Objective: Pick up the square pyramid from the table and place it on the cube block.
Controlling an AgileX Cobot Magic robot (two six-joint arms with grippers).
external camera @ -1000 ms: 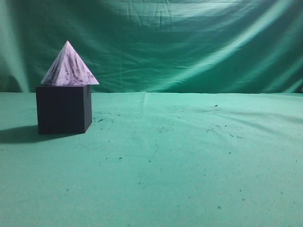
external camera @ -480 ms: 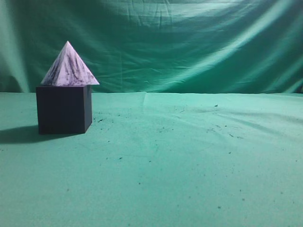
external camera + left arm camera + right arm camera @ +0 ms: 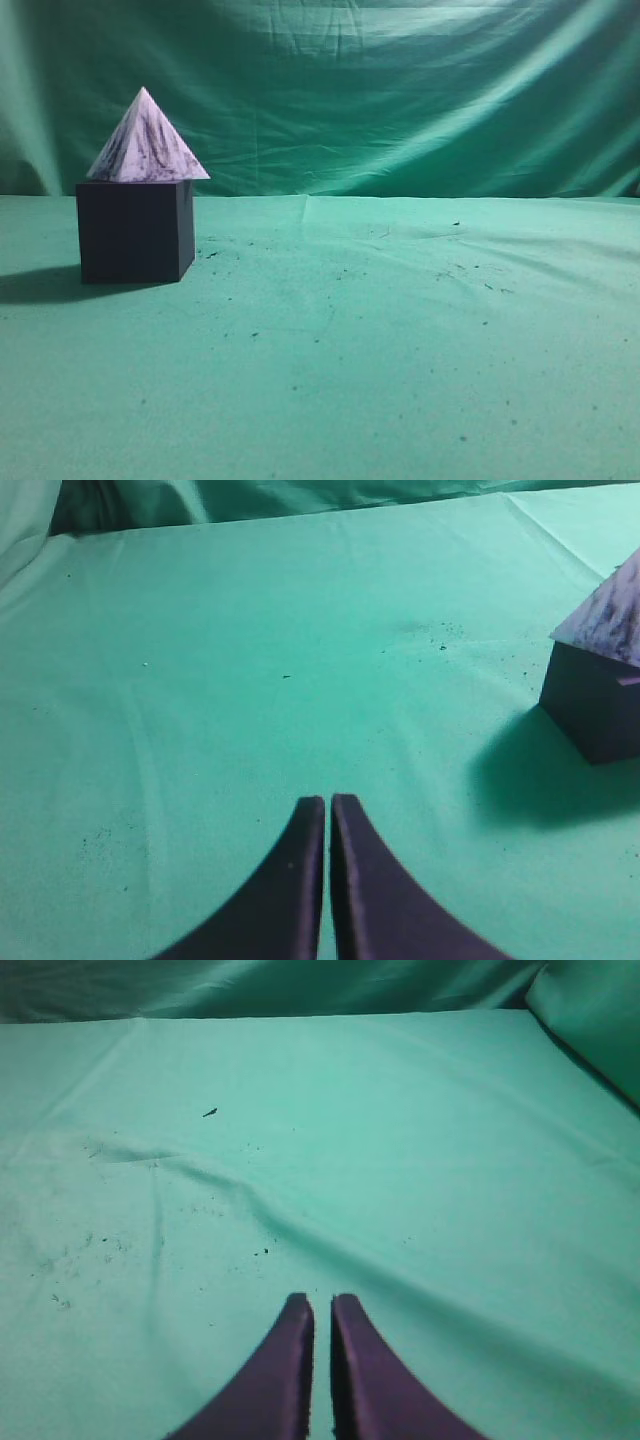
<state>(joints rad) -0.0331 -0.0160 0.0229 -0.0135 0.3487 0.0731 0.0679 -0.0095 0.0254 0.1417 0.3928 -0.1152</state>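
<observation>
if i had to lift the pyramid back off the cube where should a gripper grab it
Probably low on two opposite sloped faces of the square pyramid, near its base, coming straight down over the apex. It sits upright on the cube block, and its faces narrow upward, so a higher pinch would likely slip off.

The marbled, smooth square pyramid (image 3: 146, 143) tops a matte cube block (image 3: 132, 231) on the table's (image 3: 400, 350) speckled cloth.

Table (image 3: 400, 350): green cloth, dark specks, shallow wrinkles toward the right. Only the cube block (image 3: 130, 232) sits directly on it, near the far-left edge, shadow thrown left.
</observation>
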